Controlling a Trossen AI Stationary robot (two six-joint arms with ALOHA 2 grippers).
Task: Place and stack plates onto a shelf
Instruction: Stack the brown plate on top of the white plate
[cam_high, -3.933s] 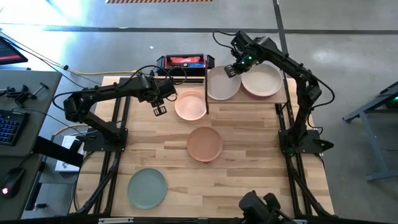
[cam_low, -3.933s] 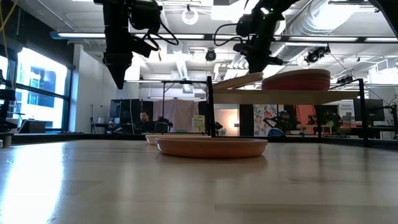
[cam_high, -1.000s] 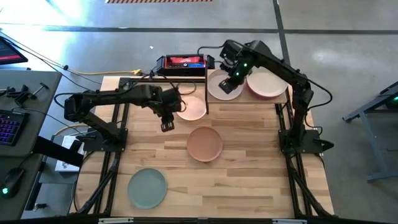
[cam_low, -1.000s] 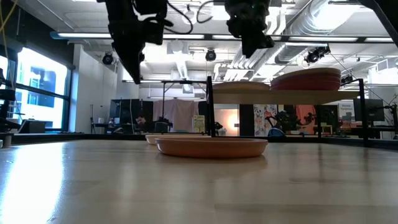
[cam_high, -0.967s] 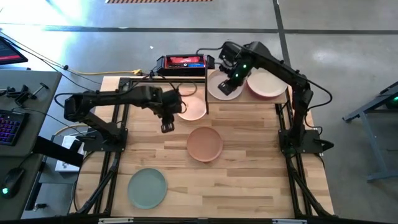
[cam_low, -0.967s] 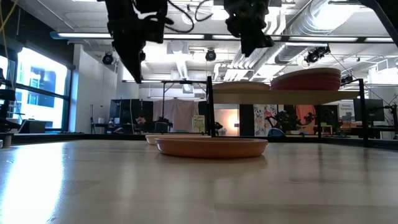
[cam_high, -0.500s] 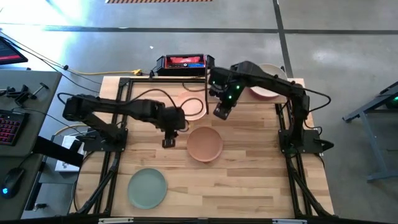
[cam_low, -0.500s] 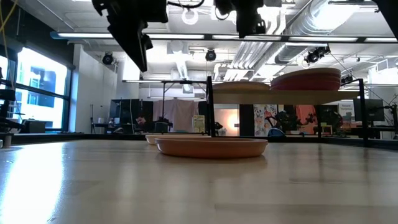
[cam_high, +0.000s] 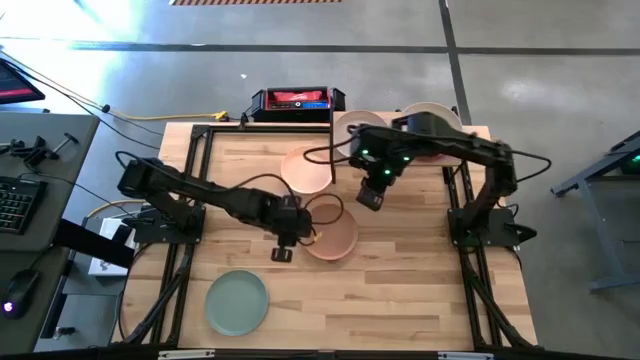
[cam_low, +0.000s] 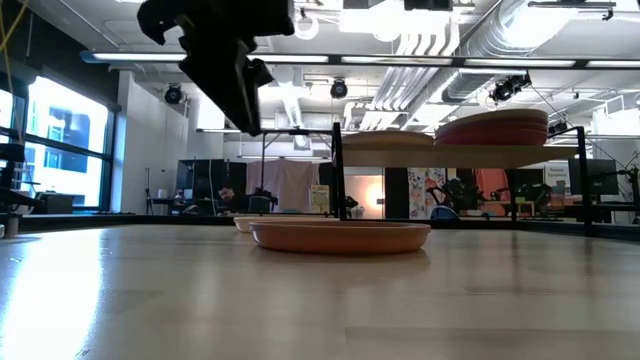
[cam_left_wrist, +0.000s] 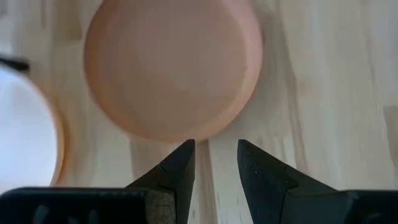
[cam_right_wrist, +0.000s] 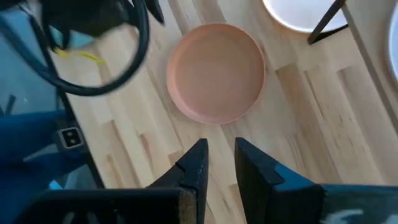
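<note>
We see a round, shallow tan plate (cam_high: 333, 234) with a matte finish lying flat near the middle of the pale plank tabletop (cam_high: 400, 290). Our left gripper (cam_high: 281, 254) hovers just off its nine o'clock rim; in its wrist view the two dark wedge-shaped fingers (cam_left_wrist: 180, 169) stand a little apart and hold nothing. Our right gripper (cam_high: 371, 200) hangs above the bare wood at about one o'clock from that plate, its jaws a narrow gap apart and empty. A pale pink plate (cam_high: 304, 170) sits at eleven o'clock from the tan one, and a mint green plate (cam_high: 237, 302) lies well apart at seven o'clock. On the raised light-wood shelf (cam_low: 470, 155) with thin black legs, a single pale plate (cam_low: 385, 139) lies beside a low stack of plates (cam_low: 492, 128).
</note>
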